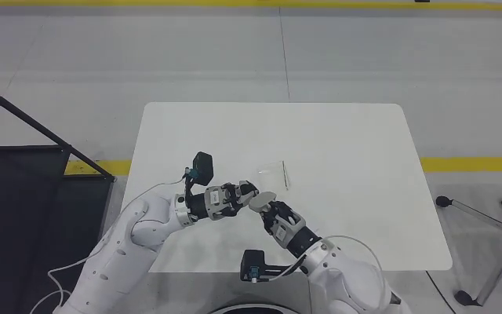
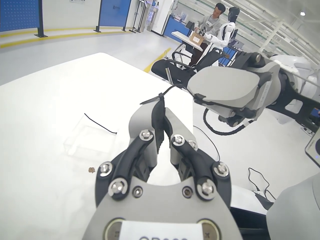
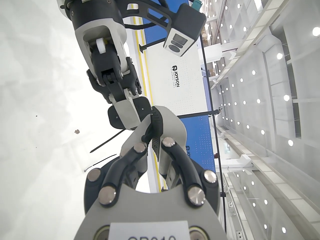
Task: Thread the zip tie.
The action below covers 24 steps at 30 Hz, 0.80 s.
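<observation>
**A:** White table, pale floor with a yellow line beyond. Top view: the arms meet at about 8 o'clock from the table's centre, with the left gripper and right gripper nearly tip to tip. A spare tie lies near the centre on a clear tray.

**B:** The working tie?

**A:** Left wrist view: the zip tie is pinched crosswise in the left gripper's clenched pads, up off the table. One end sticks out free; the other runs toward the right gripper just beside it. There is a black nub at that gripper's tips. It may be the tie's head, not certain.

**B:** Right wrist view?

**A:** The right pads are pressed together. The zip tie is between them. The tie's thin tail pokes out past the left fingers.

**B:** Handling?

**A:** My guess is light, thin, springy and slick. The tail will flex and wander. Best gripped close behind the tail tip and firmly at the head, so the short free length stays stiff enough to aim.
</observation>
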{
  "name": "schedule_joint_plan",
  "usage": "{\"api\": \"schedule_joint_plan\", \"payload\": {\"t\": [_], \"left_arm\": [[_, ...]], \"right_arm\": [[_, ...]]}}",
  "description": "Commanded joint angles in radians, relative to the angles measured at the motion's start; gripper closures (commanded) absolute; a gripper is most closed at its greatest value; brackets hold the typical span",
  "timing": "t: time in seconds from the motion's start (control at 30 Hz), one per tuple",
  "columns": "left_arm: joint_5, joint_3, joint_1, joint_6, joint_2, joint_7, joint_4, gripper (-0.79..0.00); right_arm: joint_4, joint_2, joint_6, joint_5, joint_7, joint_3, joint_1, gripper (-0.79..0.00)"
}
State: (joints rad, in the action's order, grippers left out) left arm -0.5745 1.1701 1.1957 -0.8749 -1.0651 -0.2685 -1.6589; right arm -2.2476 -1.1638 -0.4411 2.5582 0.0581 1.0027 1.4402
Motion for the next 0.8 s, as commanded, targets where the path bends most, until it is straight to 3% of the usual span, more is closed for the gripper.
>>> {"api": "schedule_joint_plan", "payload": {"t": [0.0, 0.37, 0.77], "left_arm": [[-0.003, 0.001, 0.002, 0.000, 0.000, 0.005, -0.001, 0.000], [-0.005, 0.004, 0.006, 0.002, -0.001, 0.025, 0.000, 0.000], [-0.007, 0.004, 0.003, -0.006, -0.001, 0.023, 0.002, 0.000]], "right_arm": [[0.001, 0.000, -0.012, -0.002, -0.002, -0.001, -0.003, 0.000], [0.014, -0.002, -0.072, 0.001, -0.030, -0.017, -0.028, 0.000], [0.010, -0.006, 0.004, -0.022, 0.017, 0.007, -0.006, 0.000]]}}
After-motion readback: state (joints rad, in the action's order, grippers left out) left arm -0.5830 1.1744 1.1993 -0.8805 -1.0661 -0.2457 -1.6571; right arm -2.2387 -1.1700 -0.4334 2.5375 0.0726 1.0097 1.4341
